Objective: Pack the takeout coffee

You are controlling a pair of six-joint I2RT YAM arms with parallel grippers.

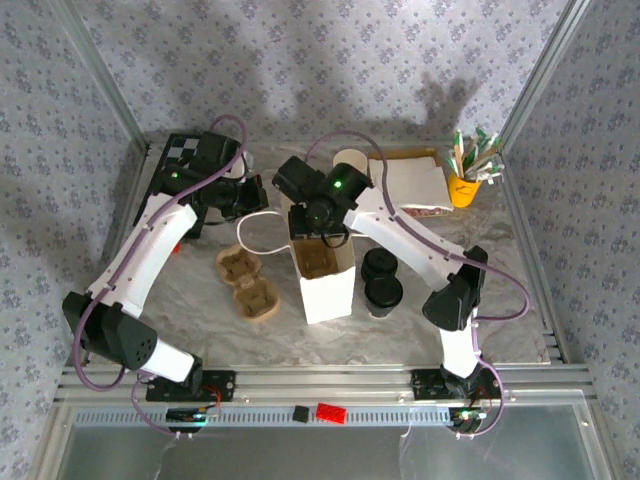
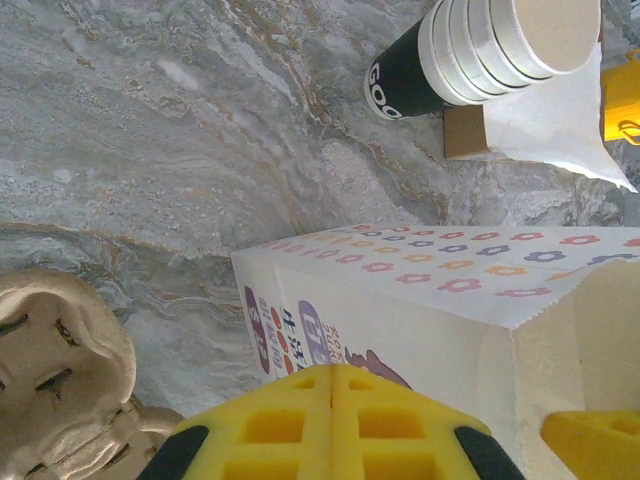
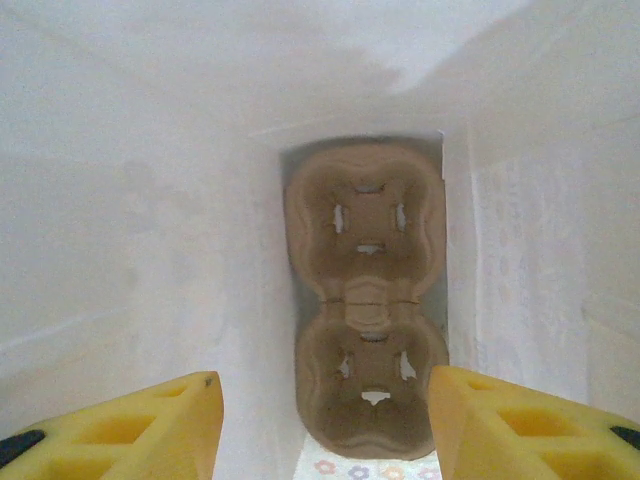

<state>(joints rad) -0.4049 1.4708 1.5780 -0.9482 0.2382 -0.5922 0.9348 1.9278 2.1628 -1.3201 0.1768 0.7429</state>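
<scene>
— Where is the coffee [image 1: 384, 292] standing?
— It is sitting on the table [image 1: 500, 300] just right of the bag [image 1: 328, 292], with the lids [image 1: 378, 263] just behind it and bare table stretching toward the near edge.
— And the grippers?
— The right gripper [image 3: 325, 400] is hanging in the bag's open mouth, fingers spread and empty, walls crowding both sides, a carrier [image 3: 365, 300] lying below. The left gripper [image 2: 332, 385] is clenching beside the bag; whether it is pinching paper, I cannot tell.

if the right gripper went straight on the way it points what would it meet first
Probably the cardboard cup carrier lying at the bottom of the white paper bag. The right gripper points down into the bag, jaws open and empty, though the depth is unclear.
</scene>
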